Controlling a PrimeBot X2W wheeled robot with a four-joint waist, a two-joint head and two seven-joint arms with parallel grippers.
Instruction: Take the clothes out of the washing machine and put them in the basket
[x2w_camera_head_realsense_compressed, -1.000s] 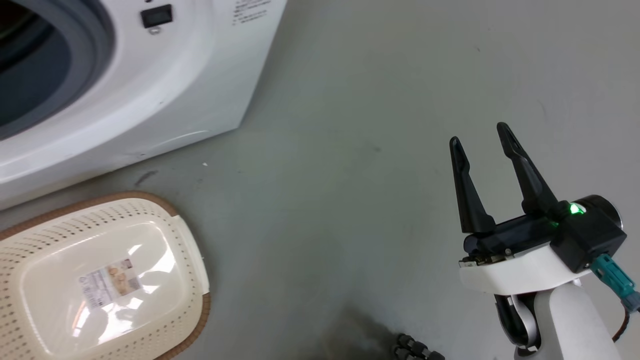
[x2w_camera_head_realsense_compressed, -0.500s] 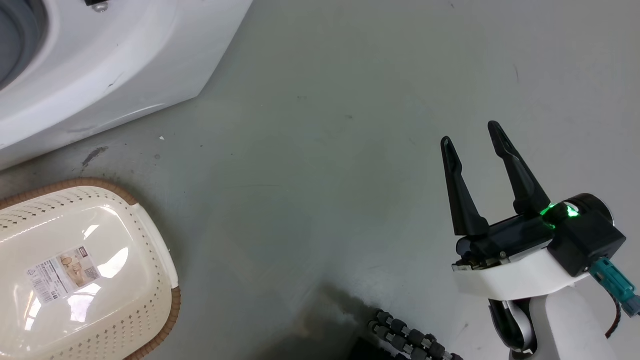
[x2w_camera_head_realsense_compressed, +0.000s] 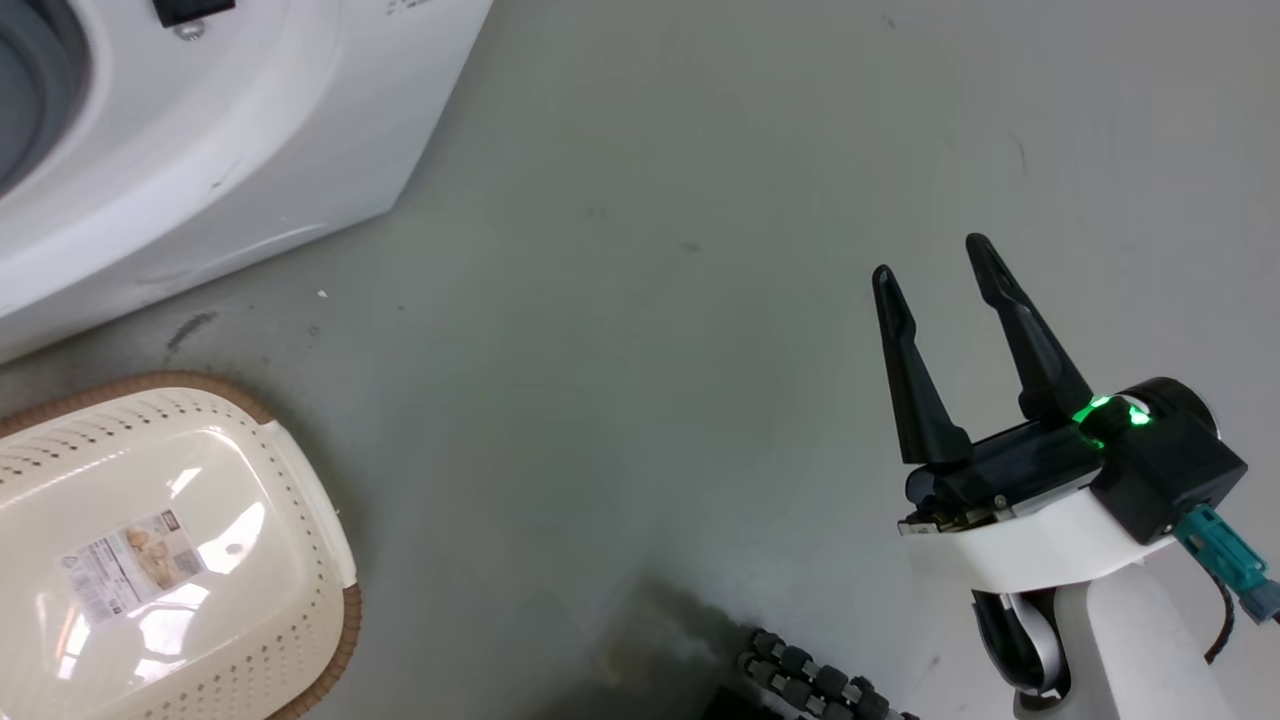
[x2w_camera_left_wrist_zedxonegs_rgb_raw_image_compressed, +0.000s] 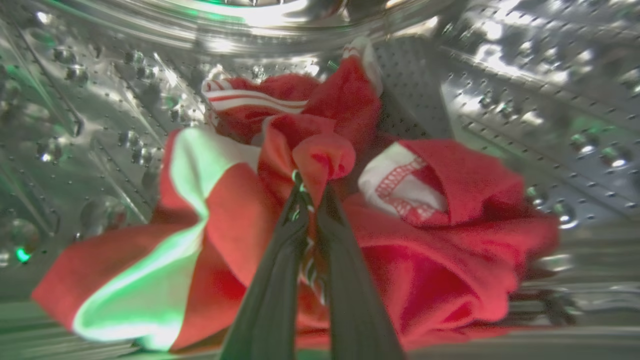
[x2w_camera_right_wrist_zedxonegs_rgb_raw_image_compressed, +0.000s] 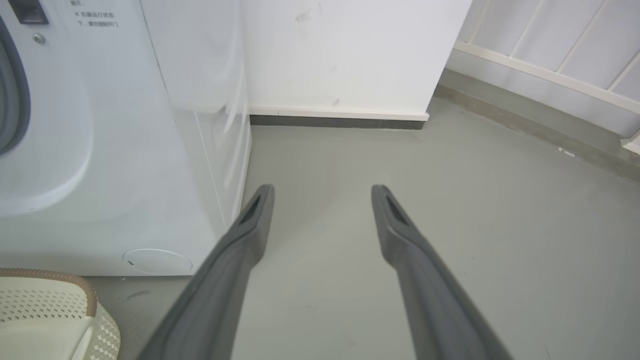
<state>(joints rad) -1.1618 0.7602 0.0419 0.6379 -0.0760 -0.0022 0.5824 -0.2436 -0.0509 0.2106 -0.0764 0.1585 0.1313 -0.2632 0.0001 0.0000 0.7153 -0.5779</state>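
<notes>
Clothes (x2w_camera_left_wrist_zedxonegs_rgb_raw_image_compressed: 425, 240) sit pinched in left fingers (x2w_camera_left_wrist_zedxonegs_rgb_raw_image_compressed: 270, 295) inside drum (x2w_camera_left_wrist_zedxonegs_rgb_raw_image_compressed: 525, 100); head view shows basket (x2w_camera_head_realsense_compressed: 310, 500).

The clothes (x2w_camera_left_wrist_zedxonegs_rgb_raw_image_compressed: 235, 210) lie inside the drum (x2w_camera_left_wrist_zedxonegs_rgb_raw_image_compressed: 500, 100), all around the left fingers (x2w_camera_left_wrist_zedxonegs_rgb_raw_image_compressed: 270, 280), with one fold caught between the tips. The right fingers (x2w_camera_head_realsense_compressed: 910, 380) hang over the floor (x2w_camera_head_realsense_compressed: 640, 350), held apart. The washing machine (x2w_camera_head_realsense_compressed: 200, 150) stands to their left and ahead. The basket (x2w_camera_head_realsense_compressed: 300, 500) sits on the floor well to their left, near the machine's front. A wall (x2w_camera_right_wrist_zedxonegs_rgb_raw_image_compressed: 350, 50) stands far ahead of the right fingers.
</notes>
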